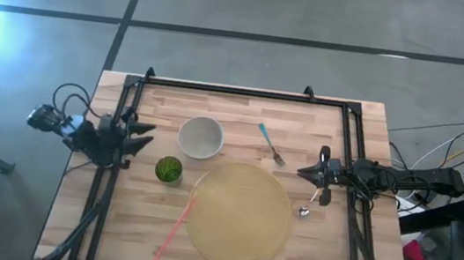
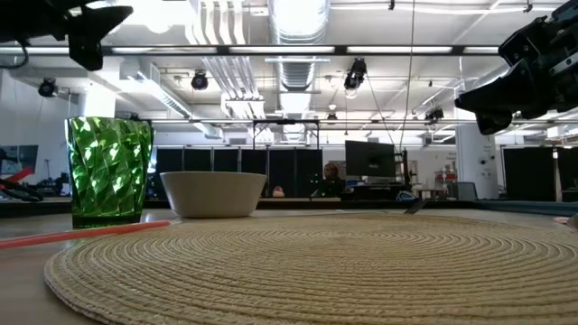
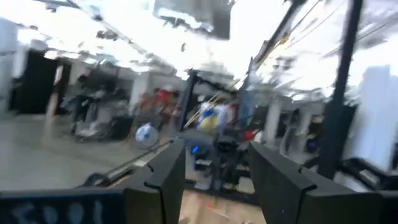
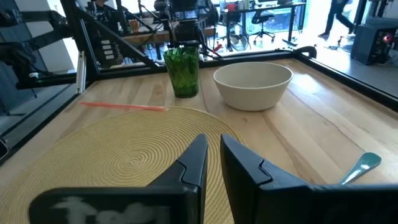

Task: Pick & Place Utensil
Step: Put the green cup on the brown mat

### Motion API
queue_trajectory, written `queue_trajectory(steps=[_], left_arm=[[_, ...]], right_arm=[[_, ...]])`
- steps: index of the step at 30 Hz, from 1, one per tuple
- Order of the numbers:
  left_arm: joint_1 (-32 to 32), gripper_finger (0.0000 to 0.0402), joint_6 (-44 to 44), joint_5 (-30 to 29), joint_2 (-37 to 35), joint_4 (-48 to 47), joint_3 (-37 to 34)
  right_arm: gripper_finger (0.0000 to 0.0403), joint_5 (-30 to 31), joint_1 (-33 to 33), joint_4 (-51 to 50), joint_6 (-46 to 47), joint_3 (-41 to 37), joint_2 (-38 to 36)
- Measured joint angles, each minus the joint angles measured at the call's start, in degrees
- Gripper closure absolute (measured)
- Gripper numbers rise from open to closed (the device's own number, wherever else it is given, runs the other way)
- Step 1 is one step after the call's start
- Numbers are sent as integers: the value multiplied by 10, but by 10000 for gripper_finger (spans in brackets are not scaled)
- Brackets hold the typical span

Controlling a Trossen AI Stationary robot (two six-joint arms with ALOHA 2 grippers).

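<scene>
High view first: no brand or readable writing shows on anything on the light wooden butcher-block table (image 1: 243,114); the pale marks on the wrist housings are too blurred to read. Two containers stand on the left half. One is a round cream bowl (image 1: 201,137), showing nothing inside from above, and near it, toward the table's front, is a faceted green glass tumbler (image 1: 169,169), whose contents I cannot tell. A large round woven straw placemat (image 1: 240,215) fills the middle, with a thin pink-orange straw (image 1: 174,226) lying slantwise along its left edge. The task's utensil, a metal fork with a teal handle (image 1: 270,144), lies flat on bare wood between the bowl and the right arm, just beyond the placemat's far rim and clear of both grippers.

At the table's left edge hangs the left gripper (image 1: 141,134), beside the tumbler, fingers (image 3: 165,180) spread apart with nothing between them. By the right rail sits the right gripper (image 1: 305,171), fingers (image 4: 193,163) drawn nearly together on nothing, aimed across the placemat toward bowl and tumbler.
</scene>
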Motion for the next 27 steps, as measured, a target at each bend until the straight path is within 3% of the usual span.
queue_trajectory(steps=[8, 18, 27], left_arm=[[0, 234, -95, -110, 121, -209, 142], [1, 234, -341, -119, 231, -536, 327], [3, 234, -483, -88, 293, -667, 399]], right_arm=[[360, 0, 0, 0, 0, 0, 0], [360, 0, 0, 0, 0, 0, 0], [360, 0, 0, 0, 0, 0, 0]])
